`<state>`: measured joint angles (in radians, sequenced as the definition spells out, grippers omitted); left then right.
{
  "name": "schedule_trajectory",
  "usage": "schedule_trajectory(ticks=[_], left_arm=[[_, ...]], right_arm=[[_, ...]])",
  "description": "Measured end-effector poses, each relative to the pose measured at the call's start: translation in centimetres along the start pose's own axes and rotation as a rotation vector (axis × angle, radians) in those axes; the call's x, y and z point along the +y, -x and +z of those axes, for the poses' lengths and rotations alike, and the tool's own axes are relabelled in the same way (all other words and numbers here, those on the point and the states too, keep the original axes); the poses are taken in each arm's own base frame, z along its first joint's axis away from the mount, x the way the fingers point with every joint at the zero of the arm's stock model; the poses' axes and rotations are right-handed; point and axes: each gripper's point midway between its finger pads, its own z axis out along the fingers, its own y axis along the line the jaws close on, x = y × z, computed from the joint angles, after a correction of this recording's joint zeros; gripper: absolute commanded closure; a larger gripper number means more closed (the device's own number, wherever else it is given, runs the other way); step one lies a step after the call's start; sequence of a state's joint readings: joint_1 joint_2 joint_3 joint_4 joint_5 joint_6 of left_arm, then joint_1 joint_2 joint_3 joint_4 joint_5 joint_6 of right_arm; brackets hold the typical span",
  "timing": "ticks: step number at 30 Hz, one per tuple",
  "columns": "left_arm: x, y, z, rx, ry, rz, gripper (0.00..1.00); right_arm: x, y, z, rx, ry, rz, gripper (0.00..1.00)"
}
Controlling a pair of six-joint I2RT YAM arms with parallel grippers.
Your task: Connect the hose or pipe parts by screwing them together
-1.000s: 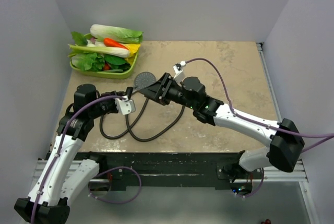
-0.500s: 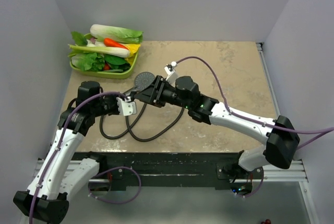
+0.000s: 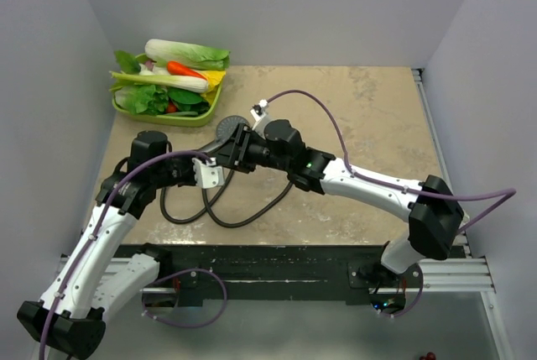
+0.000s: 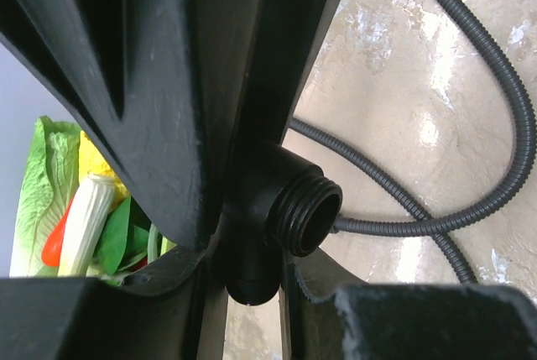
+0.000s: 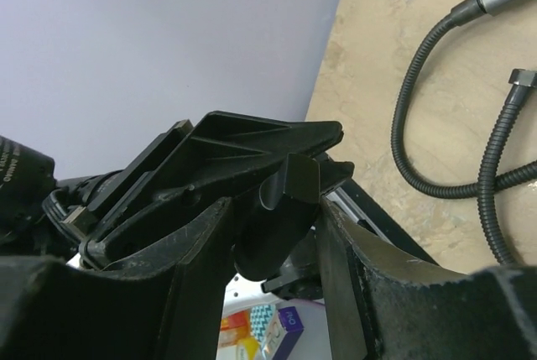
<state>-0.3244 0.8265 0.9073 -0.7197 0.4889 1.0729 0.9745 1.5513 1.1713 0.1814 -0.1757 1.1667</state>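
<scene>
Beige marbled desk [image 3: 377, 125] stands between plain grey walls, with a green tray of vegetables [image 3: 168, 119] at its far left corner. Next to it, the left gripper [image 3: 210, 161] keeps its jaws narrow on a black threaded connector. The threaded end [image 4: 306, 213] looks out free between them. During the last second the right gripper [image 5: 268, 213] has travelled to the left, and now it meets the left one beside the round face of the shower head. Its jaws have come a little closer and stand on both sides of a dark part, but I cannot tell if they already press it. The hose [image 4: 394, 226] lies in loops on the desk, and its end nuts [image 5: 522, 77] are untouched. I judge that the screwing is not begun, because a nut must first come to the thread.
</scene>
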Motion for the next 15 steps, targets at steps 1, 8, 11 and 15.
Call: schedule_trajectory(ticks=[1,8,11,15], left_arm=[[0.01,-0.03,0.00,0.002,0.001,0.000,1.00],[0.35,-0.16,0.00,0.017,0.017,0.002,1.00],[0.43,-0.15,0.03,0.023,0.022,0.004,1.00],[0.56,-0.14,0.01,0.030,0.029,0.008,0.76]], right_arm=[[-0.04,-0.08,0.13,0.004,-0.006,-0.003,0.55],[-0.03,-0.72,0.47,0.025,-0.038,-0.017,0.62],[-0.12,-0.62,0.49,0.018,-0.050,-0.015,0.75],[-0.10,-0.49,0.56,0.013,-0.054,-0.020,0.97]])
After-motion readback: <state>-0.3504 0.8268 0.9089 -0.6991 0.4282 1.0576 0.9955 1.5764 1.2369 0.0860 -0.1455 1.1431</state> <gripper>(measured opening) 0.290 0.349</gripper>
